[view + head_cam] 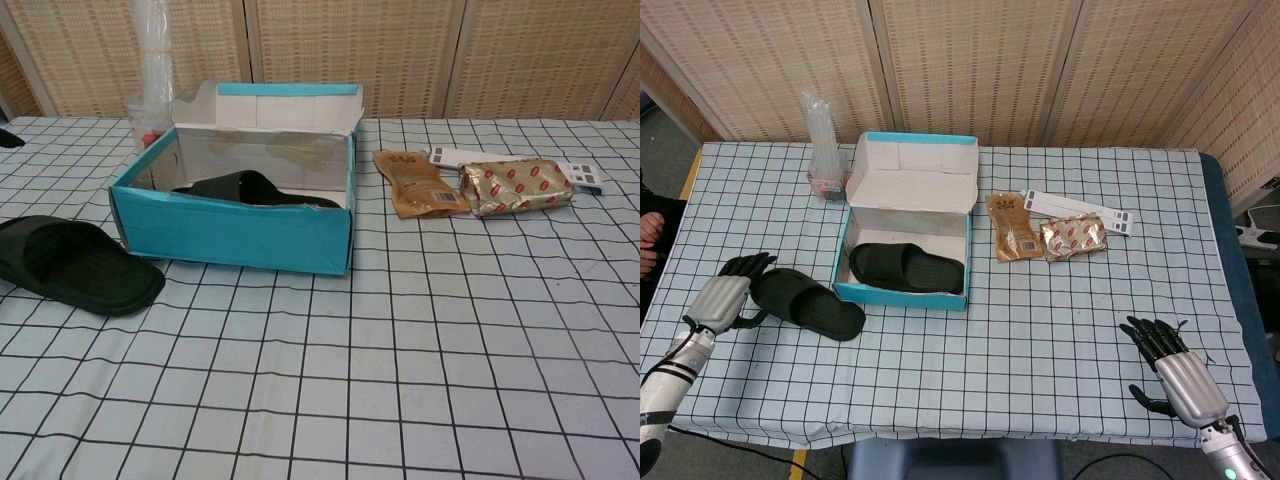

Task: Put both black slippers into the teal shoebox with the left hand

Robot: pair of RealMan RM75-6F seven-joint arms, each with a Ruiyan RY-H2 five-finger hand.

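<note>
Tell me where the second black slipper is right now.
In the head view, the loose slipper lies on the table left of the teal shoebox, just beside the left hand.

Teal shoebox (pixel 902 292) with white interior, black slippers (pixel 906 267), black-gridded white counter (pixel 1040 330), brown pouch (pixel 1012 228), gold-red packet (pixel 1073 238).
</note>
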